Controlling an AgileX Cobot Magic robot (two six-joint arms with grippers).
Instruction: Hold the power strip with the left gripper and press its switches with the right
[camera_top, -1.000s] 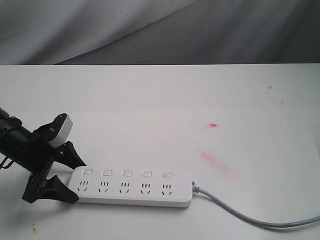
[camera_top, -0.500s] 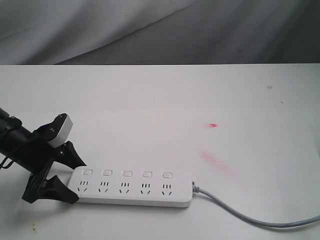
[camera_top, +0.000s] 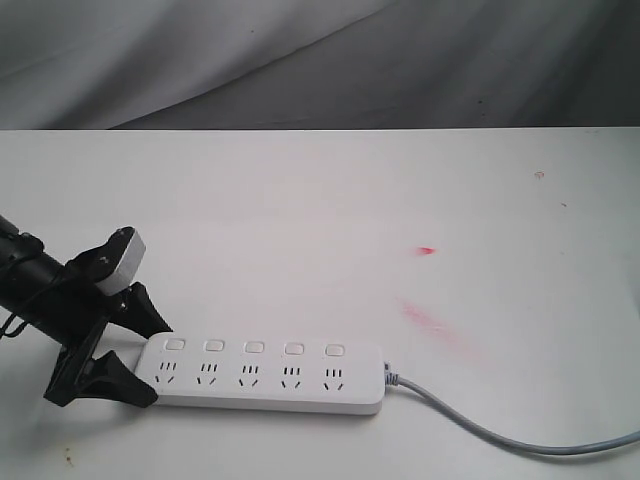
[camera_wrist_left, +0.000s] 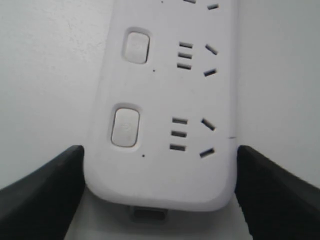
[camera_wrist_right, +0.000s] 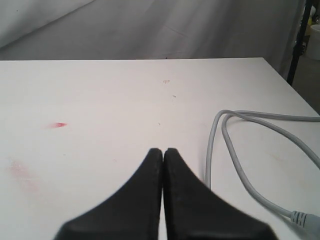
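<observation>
The white power strip (camera_top: 262, 376) lies along the table's front edge, its grey cord (camera_top: 480, 430) trailing off to the right. Its switches (camera_top: 254, 347) run in a row along the far side; two of them (camera_wrist_left: 125, 126) show in the left wrist view. My left gripper (camera_top: 157, 362) straddles the strip's left end, one black finger (camera_wrist_left: 45, 190) against each long side, shut on it. My right gripper (camera_wrist_right: 163, 151) does not appear in the exterior view. In its own wrist view its fingers are pressed together and hover over bare table beside the looped cord (camera_wrist_right: 220, 140).
Red smudges (camera_top: 428, 250) (camera_top: 430, 322) mark the white table (camera_top: 320, 200) right of centre. A grey cloth backdrop hangs behind the table's far edge. The table's right edge (camera_wrist_right: 290, 85) shows in the right wrist view, with a dark stand beyond it.
</observation>
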